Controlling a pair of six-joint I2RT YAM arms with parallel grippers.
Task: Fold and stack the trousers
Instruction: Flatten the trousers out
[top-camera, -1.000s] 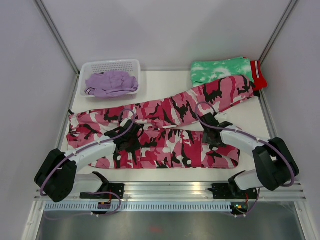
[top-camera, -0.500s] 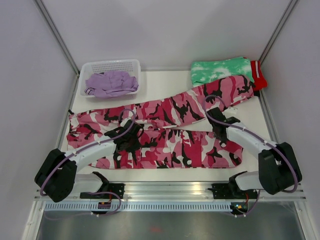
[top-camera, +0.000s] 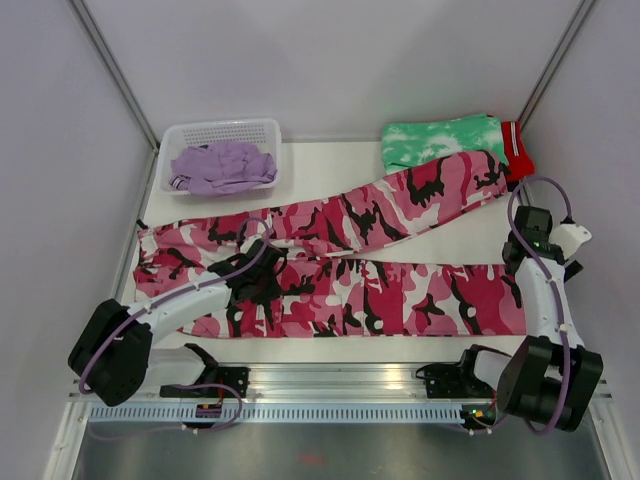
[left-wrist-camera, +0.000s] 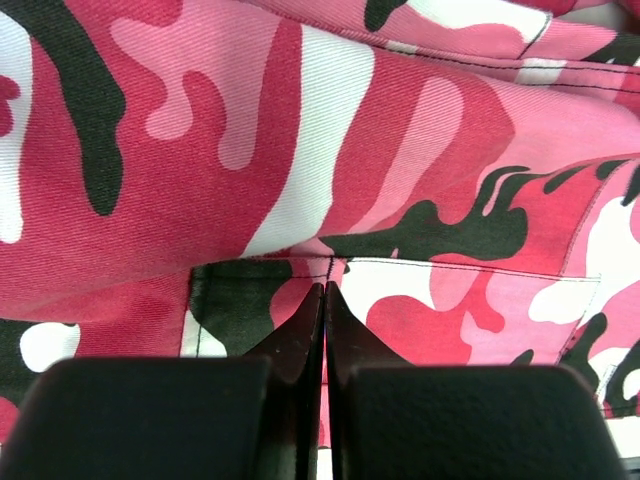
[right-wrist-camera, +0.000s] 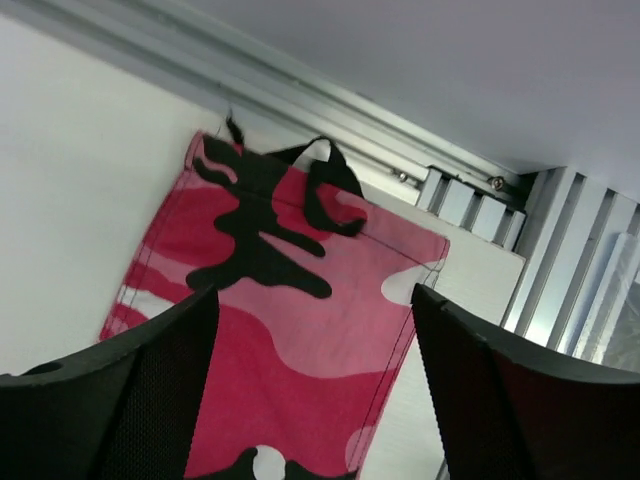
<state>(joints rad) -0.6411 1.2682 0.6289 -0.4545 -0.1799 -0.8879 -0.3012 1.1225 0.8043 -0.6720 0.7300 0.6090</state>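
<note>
My left wrist view crops the camouflage trousers (left-wrist-camera: 330, 150) on every side; whether the left gripper (left-wrist-camera: 325, 290), tips closed, pinches cloth, I can't tell. Only an edge of the red garment (top-camera: 519, 150) shows.

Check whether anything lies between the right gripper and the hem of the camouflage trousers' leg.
Nothing visible does. The right gripper hangs open directly over the hem of the camouflage trousers, with seemingly only air between it and the cloth. The white table shows beside the hem.

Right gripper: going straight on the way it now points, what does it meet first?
The right gripper would probably meet the camouflage trousers first, at the leg end; its height above them is unclear.
</note>
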